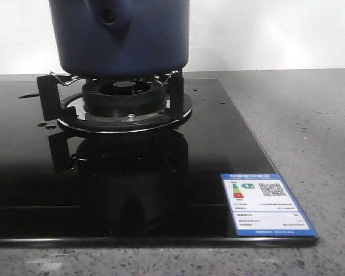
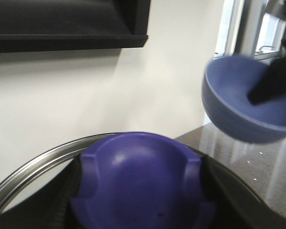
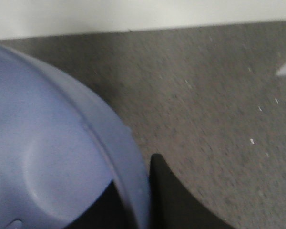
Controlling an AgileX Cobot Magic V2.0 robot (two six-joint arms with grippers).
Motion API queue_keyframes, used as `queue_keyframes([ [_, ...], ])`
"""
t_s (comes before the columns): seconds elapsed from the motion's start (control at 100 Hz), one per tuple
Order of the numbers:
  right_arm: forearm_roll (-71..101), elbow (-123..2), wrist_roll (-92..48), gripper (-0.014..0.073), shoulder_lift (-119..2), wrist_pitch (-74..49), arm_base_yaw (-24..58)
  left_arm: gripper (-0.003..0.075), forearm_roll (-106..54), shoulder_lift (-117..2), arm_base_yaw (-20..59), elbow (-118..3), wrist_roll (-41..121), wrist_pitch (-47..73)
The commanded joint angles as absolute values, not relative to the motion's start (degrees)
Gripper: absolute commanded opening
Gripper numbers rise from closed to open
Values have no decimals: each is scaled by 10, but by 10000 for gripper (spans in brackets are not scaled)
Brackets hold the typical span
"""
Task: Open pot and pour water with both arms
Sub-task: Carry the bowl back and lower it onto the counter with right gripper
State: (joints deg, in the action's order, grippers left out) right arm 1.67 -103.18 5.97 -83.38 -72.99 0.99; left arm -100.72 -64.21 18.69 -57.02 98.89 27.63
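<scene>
Sitting on the burner (image 1: pixel 125 103) grate near the far edge of the black glass hob (image 1: pixel 218 144), the pot (image 1: pixel 119 35) fills the top of the front view: dark navy, smooth matte wall, rounded bottom edge, a handle mount with a round dark hole facing the camera. Its top is cut off there, and neither arm shows. In the left wrist view a purple knob (image 2: pixel 140 183) on a steel-rimmed lid (image 2: pixel 33 174) looms close, probably so the left claw can lift it; whether that claw is spread or pinching cannot be told. A light blue bowl (image 2: pixel 243 107) hangs in the air, blurred. The right wrist view shows the bowl's rim between dark fingers (image 3: pixel 174 200) over the grey counter (image 3: pixel 219 86), so the right claw looks clamped on it, seemingly held ready for pouring.
</scene>
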Motion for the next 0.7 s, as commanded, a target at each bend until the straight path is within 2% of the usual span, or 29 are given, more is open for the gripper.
queue_keyframes([
  [0.0,37,-956,43,-42,-774,-720,-27,283,-1040,-653,201,-611,996,298],
  [0.19,41,-738,38,-42,-702,-650,-68,283,-1040,-708,212,-643,1005,326],
  [0.31,41,-650,37,-42,-682,-616,-77,283,-1040,-736,222,-656,1005,327],
  [0.69,53,-592,37,-39,-681,-595,-76,283,-1032,-786,224,-659,1034,326],
])
